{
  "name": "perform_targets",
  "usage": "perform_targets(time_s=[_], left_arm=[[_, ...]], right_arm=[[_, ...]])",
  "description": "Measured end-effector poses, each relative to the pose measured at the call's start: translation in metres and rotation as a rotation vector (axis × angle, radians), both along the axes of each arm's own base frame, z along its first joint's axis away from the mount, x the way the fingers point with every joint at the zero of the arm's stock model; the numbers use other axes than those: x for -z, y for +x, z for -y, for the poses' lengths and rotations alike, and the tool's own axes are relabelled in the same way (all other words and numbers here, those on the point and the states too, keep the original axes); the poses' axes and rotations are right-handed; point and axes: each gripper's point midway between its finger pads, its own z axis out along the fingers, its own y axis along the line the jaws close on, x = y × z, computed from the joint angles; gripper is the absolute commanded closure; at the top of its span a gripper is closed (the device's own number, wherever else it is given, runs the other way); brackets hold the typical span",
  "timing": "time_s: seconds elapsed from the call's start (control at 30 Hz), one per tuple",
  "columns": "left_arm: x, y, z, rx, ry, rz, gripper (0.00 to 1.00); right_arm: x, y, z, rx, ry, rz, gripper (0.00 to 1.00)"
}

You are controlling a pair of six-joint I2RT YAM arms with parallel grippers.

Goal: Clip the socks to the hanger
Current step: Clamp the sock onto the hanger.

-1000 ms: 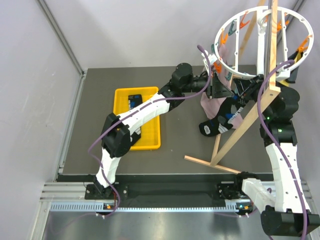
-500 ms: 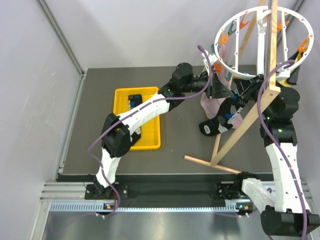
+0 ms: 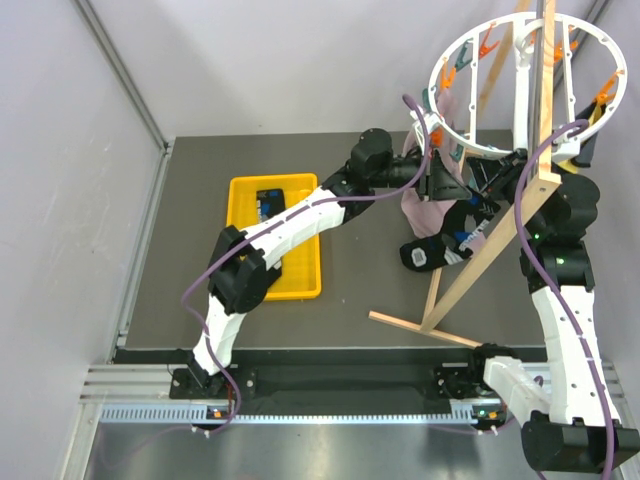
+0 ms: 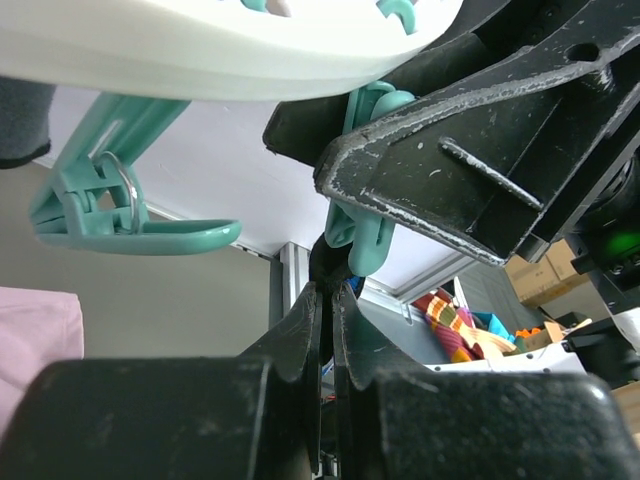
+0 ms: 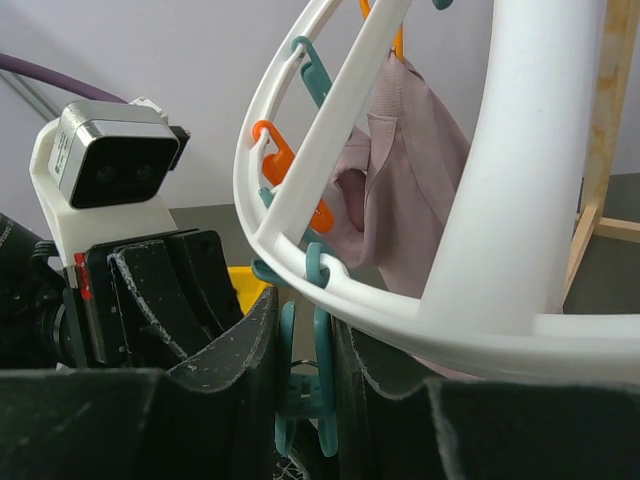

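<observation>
Now sock (image 3: 425, 255) slants down from hanger (image 5: 520, 150); left gripper (image 4: 326, 292) clenched; right gripper (image 5: 300, 340) pinching teal clip (image 5: 300, 392).

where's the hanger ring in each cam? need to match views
Top external: hanger, upper right, raised on its wooden frame.
Left wrist: its white rim runs along the top edge.
Right wrist: its rim arcs from top centre down the left, then across to the right edge.
Shared landmark: pink cloth hanging from it.

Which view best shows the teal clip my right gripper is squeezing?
Right wrist: the teal clip sits clamped in the right gripper, under the hanger rim. Left wrist shows part of it behind a finger; top external hides it.
</observation>
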Motion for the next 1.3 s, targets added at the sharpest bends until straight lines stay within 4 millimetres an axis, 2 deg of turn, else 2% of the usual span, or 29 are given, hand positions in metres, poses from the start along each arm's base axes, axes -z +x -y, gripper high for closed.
perform_targets(time_s=[0.3,0.5,1.03,1.3], left_arm=[[-0.011,-0.004,-0.001,0.018,-0.021,0.005,1.00],[-0.012,-0.004,-0.002,0.019,-0.021,0.005,1.00],[-0.011,0.013,-0.010,-0.014,-0.019,0.022,1.00],[-0.025,0.015,-0.012,-0.019,-0.042,0.043,1.00]], right_arm=[[-0.001,0.000,0.000,-0.001,0.001,0.002,1.00],[-0.001,0.000,0.000,0.001,0.002,0.003,1.00],[-0.001,-0.001,0.000,-0.005,0.001,0.002,1.00],[-0.001,-0.003,-0.002,-0.014,0.000,0.002,1.00]])
